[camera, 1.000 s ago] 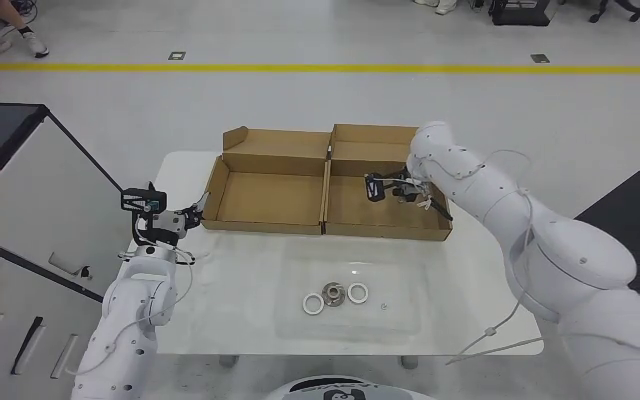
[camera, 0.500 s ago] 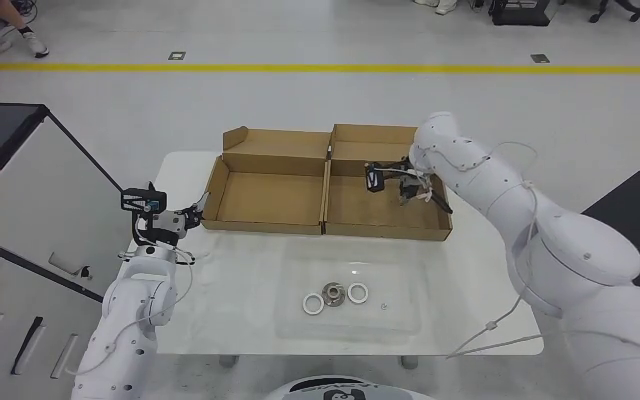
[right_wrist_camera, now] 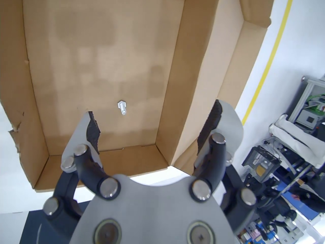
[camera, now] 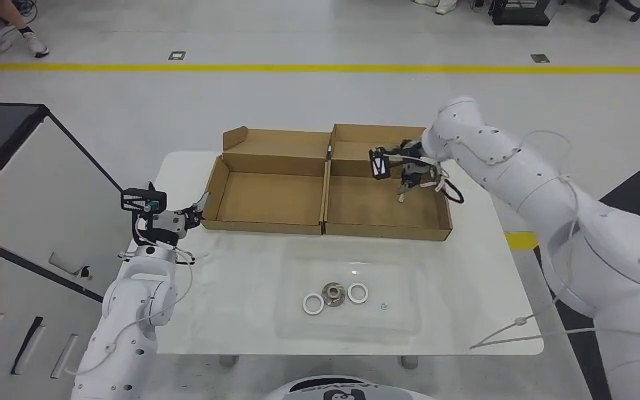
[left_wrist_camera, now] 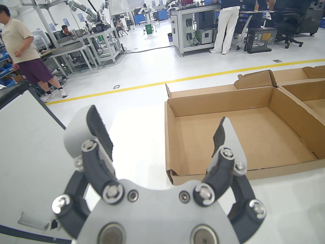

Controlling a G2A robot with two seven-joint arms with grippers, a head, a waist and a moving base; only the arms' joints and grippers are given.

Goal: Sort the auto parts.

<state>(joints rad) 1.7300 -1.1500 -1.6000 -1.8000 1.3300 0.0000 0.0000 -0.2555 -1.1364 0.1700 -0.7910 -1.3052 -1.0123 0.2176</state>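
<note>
Two open cardboard boxes stand side by side along the far edge of the white surface (camera: 240, 290), the left box (camera: 265, 198) and right box (camera: 375, 212) touching along one wall. Toward the near edge, a clear tray (camera: 400, 312) holds two white rings (camera: 313, 303) with a metal hub (camera: 333, 295) between them. A small bolt (right_wrist_camera: 122, 107) lies on the right box's floor. The right gripper (right_wrist_camera: 153, 110) hangs over that box's far right part, jaws spread, gripping nothing. The left gripper (left_wrist_camera: 157, 114) sits at the surface's left edge, just beside the left box, jaws likewise spread. A band of white surface separates boxes from tray. Grey floor (camera: 300, 100) with a yellow line (camera: 300, 67) lies beyond the far edge.
</note>
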